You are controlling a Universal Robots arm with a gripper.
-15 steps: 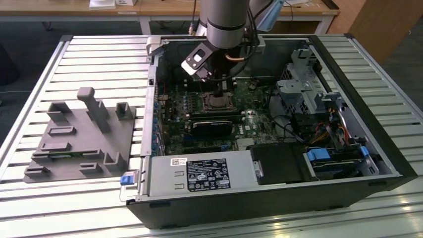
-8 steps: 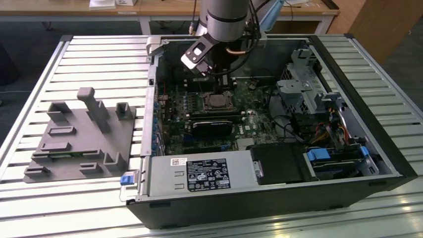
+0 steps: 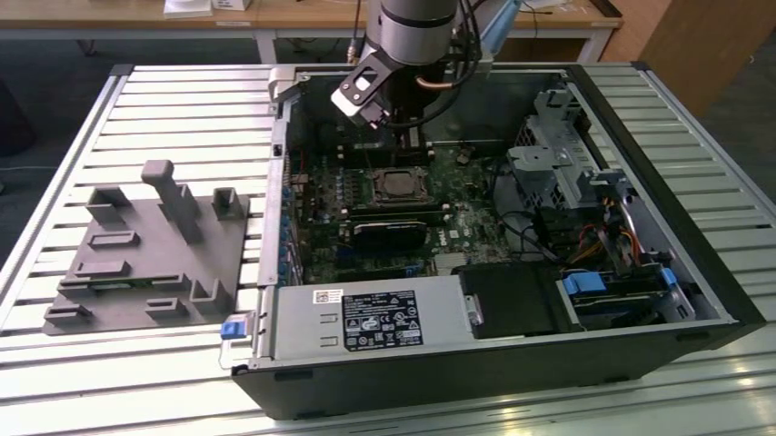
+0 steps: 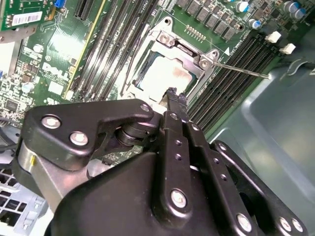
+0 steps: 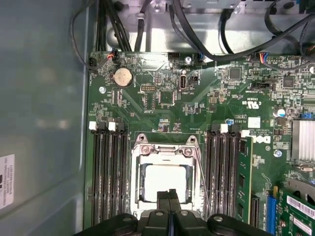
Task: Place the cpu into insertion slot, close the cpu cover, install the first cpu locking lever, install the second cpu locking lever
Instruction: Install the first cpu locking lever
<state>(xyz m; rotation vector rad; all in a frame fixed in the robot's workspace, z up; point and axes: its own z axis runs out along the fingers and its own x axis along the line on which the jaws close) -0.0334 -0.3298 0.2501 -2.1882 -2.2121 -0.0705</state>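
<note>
Glare whitens the square cpu inside the cpu cover.

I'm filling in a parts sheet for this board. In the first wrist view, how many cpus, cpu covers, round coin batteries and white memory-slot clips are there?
cpu: 1
cpu cover: 1
coin battery: 1
white memory-slot clips: 4
Total: 7
</note>
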